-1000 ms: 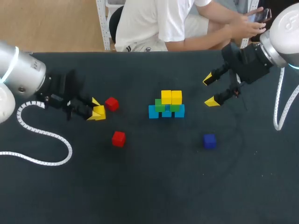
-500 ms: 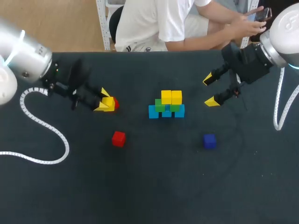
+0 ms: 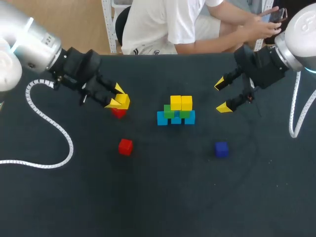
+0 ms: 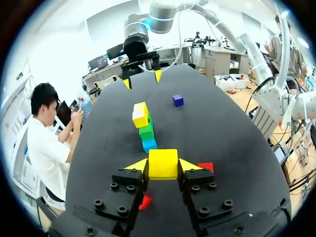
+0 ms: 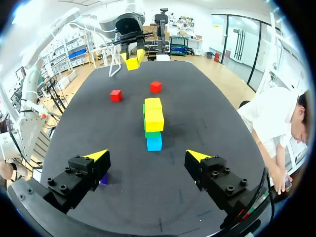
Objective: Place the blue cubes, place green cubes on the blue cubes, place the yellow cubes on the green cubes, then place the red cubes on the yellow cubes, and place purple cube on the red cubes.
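Observation:
My left gripper (image 3: 118, 98) is shut on a yellow cube (image 3: 123, 100) and holds it above the table, over a red cube (image 3: 118, 113). In the left wrist view the yellow cube (image 4: 163, 164) sits between both fingers, with red cubes (image 4: 206, 167) under and beside them. At the table's middle stands a stack (image 3: 176, 110): three blue cubes (image 3: 162, 118) at the bottom, two green cubes (image 3: 169, 112) on them, two yellow cubes (image 3: 181, 102) on top. A second red cube (image 3: 125, 146) and a dark purple cube (image 3: 221, 149) lie loose. My right gripper (image 3: 220, 96) hangs open and empty right of the stack (image 5: 153, 121).
A white coiled cable (image 3: 47, 131) from my left arm lies on the table's left side. Another cable (image 3: 296, 111) hangs at the right edge. The purple cube (image 5: 103, 180) shows partly under my right gripper's finger.
My left gripper has lifted the yellow cube and carried it up and to the right, to above the red cube. The right arm has kept still.

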`<control>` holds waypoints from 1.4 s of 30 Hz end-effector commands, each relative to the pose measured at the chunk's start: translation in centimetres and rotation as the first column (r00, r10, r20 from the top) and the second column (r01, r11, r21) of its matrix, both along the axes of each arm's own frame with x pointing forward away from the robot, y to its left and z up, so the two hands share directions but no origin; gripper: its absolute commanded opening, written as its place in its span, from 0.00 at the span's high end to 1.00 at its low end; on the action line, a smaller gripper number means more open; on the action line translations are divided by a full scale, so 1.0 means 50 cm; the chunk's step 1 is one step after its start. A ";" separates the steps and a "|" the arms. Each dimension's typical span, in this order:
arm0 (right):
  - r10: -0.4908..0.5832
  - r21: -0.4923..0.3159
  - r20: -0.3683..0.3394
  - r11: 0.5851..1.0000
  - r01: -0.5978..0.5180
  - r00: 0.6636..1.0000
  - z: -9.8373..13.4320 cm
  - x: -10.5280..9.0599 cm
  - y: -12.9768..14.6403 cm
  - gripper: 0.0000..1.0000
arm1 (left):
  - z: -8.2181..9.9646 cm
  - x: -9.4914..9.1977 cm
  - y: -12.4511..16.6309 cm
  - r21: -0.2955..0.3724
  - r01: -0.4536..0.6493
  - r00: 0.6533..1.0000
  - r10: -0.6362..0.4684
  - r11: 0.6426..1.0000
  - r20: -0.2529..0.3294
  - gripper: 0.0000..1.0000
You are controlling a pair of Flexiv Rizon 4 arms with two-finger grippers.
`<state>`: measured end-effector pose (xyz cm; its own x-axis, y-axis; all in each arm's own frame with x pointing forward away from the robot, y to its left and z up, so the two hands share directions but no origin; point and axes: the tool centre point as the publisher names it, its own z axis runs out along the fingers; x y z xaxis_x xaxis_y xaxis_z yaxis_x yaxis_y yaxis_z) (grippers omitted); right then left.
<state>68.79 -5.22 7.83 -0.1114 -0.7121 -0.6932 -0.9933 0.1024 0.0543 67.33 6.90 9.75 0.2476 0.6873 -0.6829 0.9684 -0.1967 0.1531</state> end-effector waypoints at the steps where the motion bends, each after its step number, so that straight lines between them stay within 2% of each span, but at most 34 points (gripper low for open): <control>1: 0.000 0.001 0.002 1.000 0.000 1.000 0.000 -0.001 0.000 0.00 | 0.014 0.013 -0.009 0.051 0.036 0.999 -0.035 0.998 -0.027 1.00; 39: 0.000 0.001 0.002 1.000 0.000 1.000 0.000 -0.001 0.000 0.00 | 0.014 0.013 -0.009 0.051 0.036 0.999 -0.035 0.998 -0.027 1.00; 42: 0.000 0.001 0.002 1.000 0.000 1.000 0.000 -0.001 0.000 0.00 | 0.023 0.003 -0.008 0.057 0.012 0.999 -0.010 0.998 -0.043 1.00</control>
